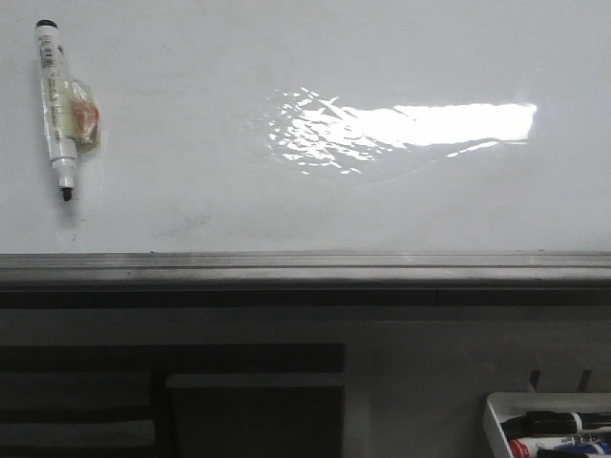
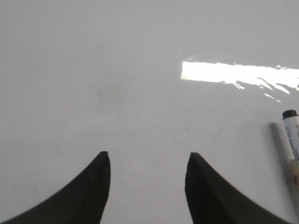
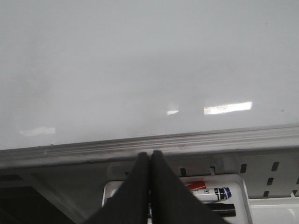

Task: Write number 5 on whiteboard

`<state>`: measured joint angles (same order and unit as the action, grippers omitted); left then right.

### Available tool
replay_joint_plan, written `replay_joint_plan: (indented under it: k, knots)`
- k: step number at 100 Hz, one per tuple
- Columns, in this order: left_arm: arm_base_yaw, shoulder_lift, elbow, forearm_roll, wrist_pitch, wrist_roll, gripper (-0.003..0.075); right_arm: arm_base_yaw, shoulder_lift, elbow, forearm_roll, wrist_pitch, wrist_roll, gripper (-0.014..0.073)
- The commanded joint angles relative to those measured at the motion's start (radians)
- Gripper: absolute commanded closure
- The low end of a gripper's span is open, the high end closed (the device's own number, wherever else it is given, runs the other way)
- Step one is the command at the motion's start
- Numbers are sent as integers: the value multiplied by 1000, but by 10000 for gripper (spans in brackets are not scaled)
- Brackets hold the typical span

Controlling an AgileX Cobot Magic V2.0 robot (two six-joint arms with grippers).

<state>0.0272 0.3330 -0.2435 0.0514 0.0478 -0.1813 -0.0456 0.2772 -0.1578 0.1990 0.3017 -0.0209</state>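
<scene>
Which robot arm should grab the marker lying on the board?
Probably the left. Its gripper is open with the uncapped white marker close beside it. The right gripper is shut, over the small white tray.

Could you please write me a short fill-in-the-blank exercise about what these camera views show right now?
1. The left gripper hangs over the whiteboard with its jaws ____.
2. The right gripper has its jaws ____.
3. The marker lying on the board has its cap ____.
4. The digit 5 is ____ written.

Missing words: open; shut; off; not yet
</scene>
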Motion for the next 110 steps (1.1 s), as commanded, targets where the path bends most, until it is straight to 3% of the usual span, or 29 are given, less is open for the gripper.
replay_joint_plan:
  k: [1, 17, 48, 62, 88, 110]
  knots:
    - [-2, 26, -37, -13, -128, -12, 332, -7, 18, -37, -9, -87, -4, 655]
    - [-78, 49, -37, -7, -150, -12, 330, -7, 18, -37, -9, -112, -4, 655]
    - [-432, 202, -37, 2, -220, -12, 331, 78, 18, -37, -9, -130, -4, 655]
    - [-532, 331, -37, 0, -304, -12, 331, 109, 18, -37, -9, -123, -4, 655]
    - [-581, 590, -39, -80, -514, -23, 331, 109, 18, -37, -9, -109, -4, 655]
    - [-581, 736, -63, -80, -591, -78, 331, 109, 18, -37, -9, -106, -4, 655]
